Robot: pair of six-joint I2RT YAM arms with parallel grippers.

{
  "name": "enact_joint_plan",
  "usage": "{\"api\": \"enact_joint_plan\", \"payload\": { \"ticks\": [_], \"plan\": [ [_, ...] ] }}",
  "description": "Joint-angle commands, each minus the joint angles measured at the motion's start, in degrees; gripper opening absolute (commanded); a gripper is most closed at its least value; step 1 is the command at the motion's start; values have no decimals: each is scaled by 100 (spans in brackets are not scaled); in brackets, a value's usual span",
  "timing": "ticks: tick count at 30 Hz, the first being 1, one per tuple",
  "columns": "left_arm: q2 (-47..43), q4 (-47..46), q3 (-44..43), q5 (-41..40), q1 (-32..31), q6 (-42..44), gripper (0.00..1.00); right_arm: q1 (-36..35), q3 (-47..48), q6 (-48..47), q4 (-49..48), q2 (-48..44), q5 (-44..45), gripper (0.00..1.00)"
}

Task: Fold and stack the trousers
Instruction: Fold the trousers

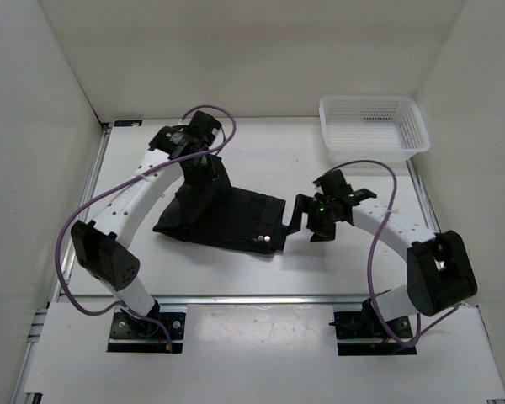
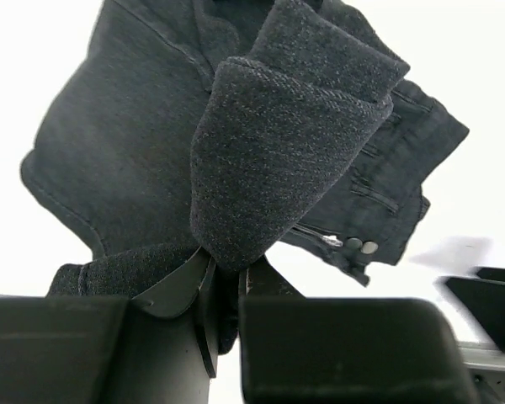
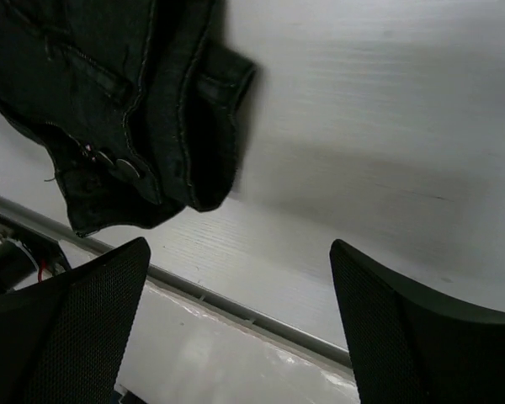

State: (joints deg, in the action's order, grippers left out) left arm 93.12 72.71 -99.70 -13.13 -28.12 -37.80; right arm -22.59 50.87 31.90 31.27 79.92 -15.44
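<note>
Fold under way: left claw (image 2: 227, 273) pinches a raised leg of the trousers (image 1: 236, 217), the rest heaped beneath it. Right claw (image 3: 238, 252) gapes empty alongside. Next, likely: lay that leg across.

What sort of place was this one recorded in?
Probably a lab test cell, not a home: plain white panels box in a white table edged by aluminium rail, with trousers and a mesh basket laid out.
</note>
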Motion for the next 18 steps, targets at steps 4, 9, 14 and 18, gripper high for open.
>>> {"api": "enact_joint_plan", "payload": {
  "ticks": [4,9,14,18],
  "plan": [
    [444,235,-620,-463,-650,-1123,10,-807,326,501,-1008,866,-153,85],
    [576,235,-778,-577,-651,-1326,10,-1115,722,616,-1175,1605,-47,48],
    [576,235,-832,-639,-756,-1879,10,-1353,1214,668,-1175,2098,234,5],
    [891,235,-1165,-717,-984,-2345,10,-1485,1557,668,-1115,2291,375,0]
  ]
}}
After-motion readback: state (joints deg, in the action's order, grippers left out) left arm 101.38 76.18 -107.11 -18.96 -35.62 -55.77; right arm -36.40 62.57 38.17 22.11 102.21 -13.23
